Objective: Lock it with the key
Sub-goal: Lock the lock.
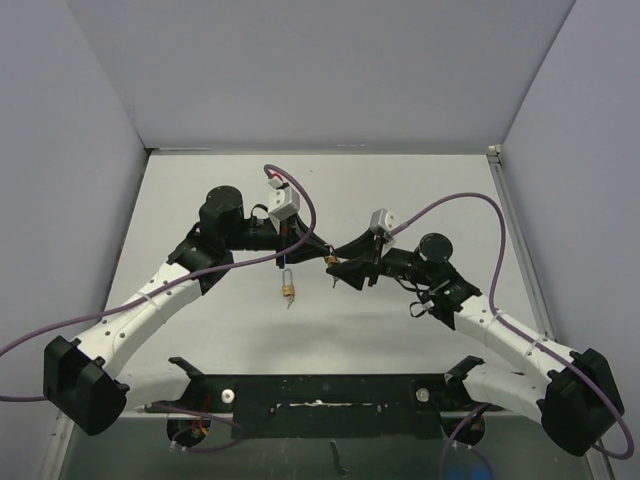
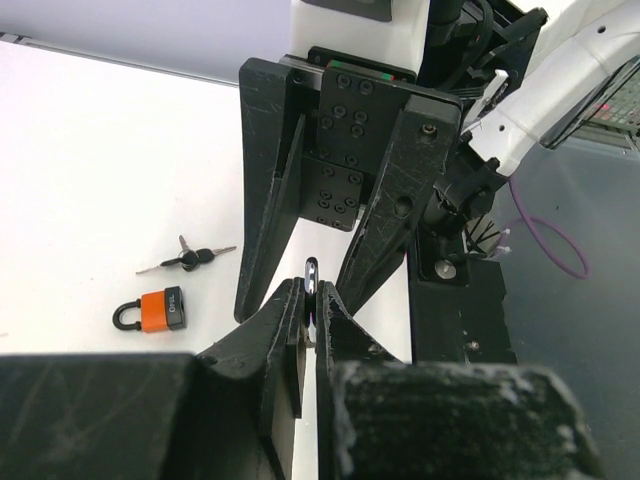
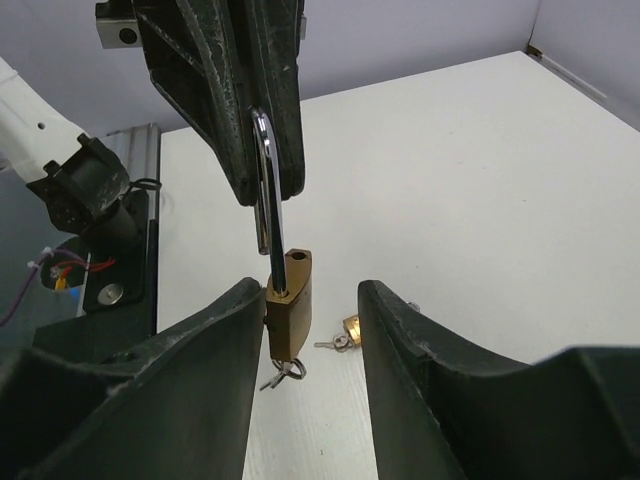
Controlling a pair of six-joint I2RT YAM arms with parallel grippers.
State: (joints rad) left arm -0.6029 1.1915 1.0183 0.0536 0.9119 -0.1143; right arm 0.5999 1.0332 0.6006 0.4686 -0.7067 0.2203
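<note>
Left jaws are clamped tight on the shackle (image 3: 262,180), so the padlock (image 3: 288,305) dangles above the counter (image 3: 480,180) with its keys (image 3: 283,372) hanging beneath. Right jaws are half open and straddle the brass body without gripping it, likely lining up to steady it. A second padlock (image 3: 350,327) lies below.

Both arms bent inward from near-edge bases, forearms converging, wrists facing each other at centre. Left gripper (image 2: 310,305): fingers pinched tight on shackle of padlock (image 3: 288,318), tips pointing toward right wrist. Right gripper (image 3: 310,300): fingers (image 3: 200,350) parted, set either side of padlock body, one just beside it, other apart.
</note>
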